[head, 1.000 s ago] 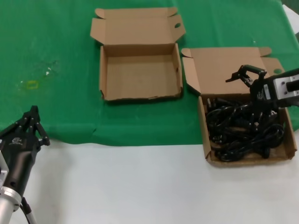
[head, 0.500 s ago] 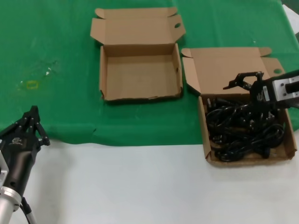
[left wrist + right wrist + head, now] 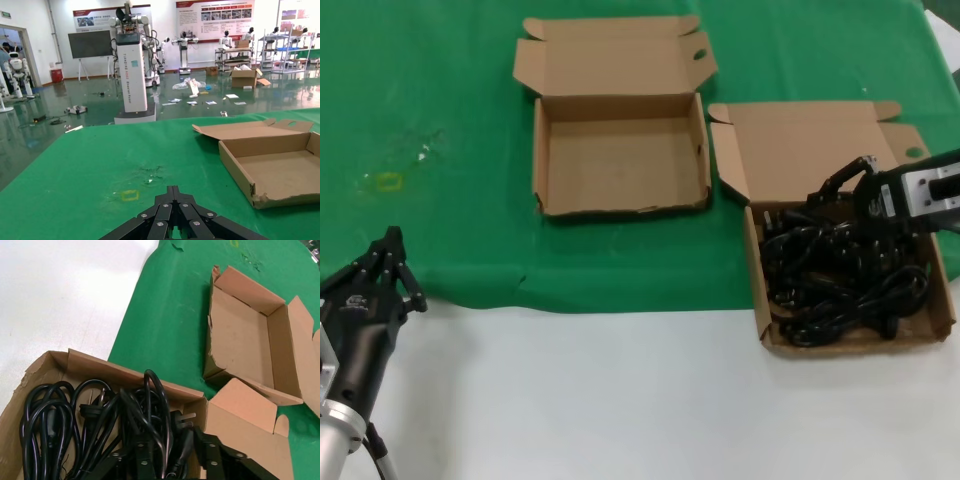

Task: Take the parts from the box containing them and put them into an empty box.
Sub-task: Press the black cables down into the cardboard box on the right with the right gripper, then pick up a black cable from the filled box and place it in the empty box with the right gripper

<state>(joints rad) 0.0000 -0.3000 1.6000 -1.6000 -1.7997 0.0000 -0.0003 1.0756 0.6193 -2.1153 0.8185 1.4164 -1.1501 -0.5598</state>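
Note:
The box holding the parts sits at the right with its tall lid open, full of coiled black power cables. My right gripper is closing at the tray's back edge, its fingers down among the top cables; in the right wrist view the gripper straddles cable strands. The empty box lies open at centre back, also seen in the right wrist view. My left gripper is shut and parked at the lower left.
Green cloth covers the far half of the table, white surface the near half. A small yellow mark lies on the cloth ahead of the left gripper. The empty box shows in the left wrist view.
My right gripper has sunk slightly at the back of the tray as its fingers close. The left arm has not moved.

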